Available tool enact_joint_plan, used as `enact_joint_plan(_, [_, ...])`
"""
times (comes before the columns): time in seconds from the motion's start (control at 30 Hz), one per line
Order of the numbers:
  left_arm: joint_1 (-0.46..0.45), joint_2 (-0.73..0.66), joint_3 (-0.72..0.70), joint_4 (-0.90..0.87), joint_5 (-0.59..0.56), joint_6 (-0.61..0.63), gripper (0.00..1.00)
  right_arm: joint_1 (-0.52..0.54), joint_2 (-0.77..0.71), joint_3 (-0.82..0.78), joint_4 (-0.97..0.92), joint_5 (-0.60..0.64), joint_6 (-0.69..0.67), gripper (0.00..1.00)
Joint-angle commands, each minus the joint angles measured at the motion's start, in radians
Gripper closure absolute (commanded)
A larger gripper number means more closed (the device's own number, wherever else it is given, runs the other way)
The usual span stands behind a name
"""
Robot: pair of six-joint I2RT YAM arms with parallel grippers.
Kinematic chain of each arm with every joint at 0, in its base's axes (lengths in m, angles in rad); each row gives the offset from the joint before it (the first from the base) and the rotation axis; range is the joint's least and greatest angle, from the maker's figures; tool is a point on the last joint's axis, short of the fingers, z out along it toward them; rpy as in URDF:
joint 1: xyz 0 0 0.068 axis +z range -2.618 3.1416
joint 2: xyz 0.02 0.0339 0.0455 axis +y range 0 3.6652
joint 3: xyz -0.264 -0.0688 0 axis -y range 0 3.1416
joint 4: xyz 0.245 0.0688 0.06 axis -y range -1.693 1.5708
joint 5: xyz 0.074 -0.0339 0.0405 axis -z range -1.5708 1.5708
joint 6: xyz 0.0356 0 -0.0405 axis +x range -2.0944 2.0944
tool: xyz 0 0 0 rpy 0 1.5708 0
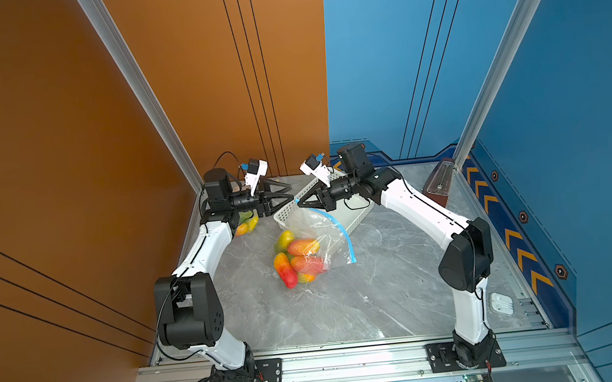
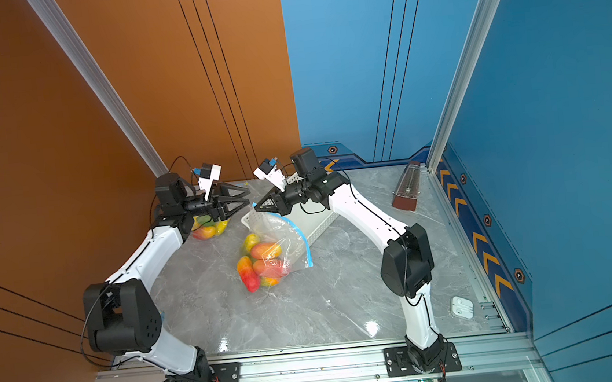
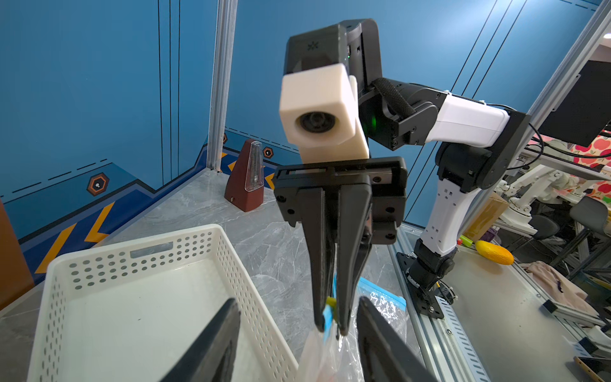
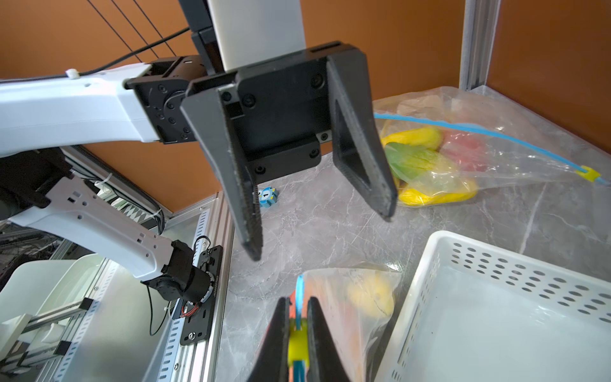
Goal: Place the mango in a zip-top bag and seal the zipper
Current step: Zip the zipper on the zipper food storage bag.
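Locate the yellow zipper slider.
Right wrist view: the yellow plastic zipper slider is pinched in the right claw, atop the clear zip-top bag, beside the white perforated basket.

My arms arch toward twelve o'clock: left claw (image 1: 290, 191) gaping, pointing to three; right claw (image 1: 301, 203) pointing to nine, clamped on the zipper slider (image 4: 297, 344).
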Motion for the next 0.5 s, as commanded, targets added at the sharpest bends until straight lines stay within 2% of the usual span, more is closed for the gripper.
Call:
enact_joint_plan(0.0, [-0.017,-0.013,-0.048,0.006,0.056,0.036,0.44,0.001,-0.052,0.0,-0.056,-0.076,-0.077,1.0])
enact_joint_plan(0.3, [-0.033,-0.021,-0.108,0.006,0.043,0.092,0.54,-0.003,-0.04,0.022,-0.085,-0.07,-0.088,1.0])
enact_joint_plan(0.4, [-0.04,-0.013,-0.1,0.006,0.047,0.099,0.65,-0.003,-0.038,0.029,-0.089,-0.073,-0.088,1.0])
enact_joint_plan(0.47, [-0.049,-0.011,-0.095,0.005,0.051,0.102,0.77,-0.002,-0.033,0.034,-0.093,-0.07,-0.089,1.0])
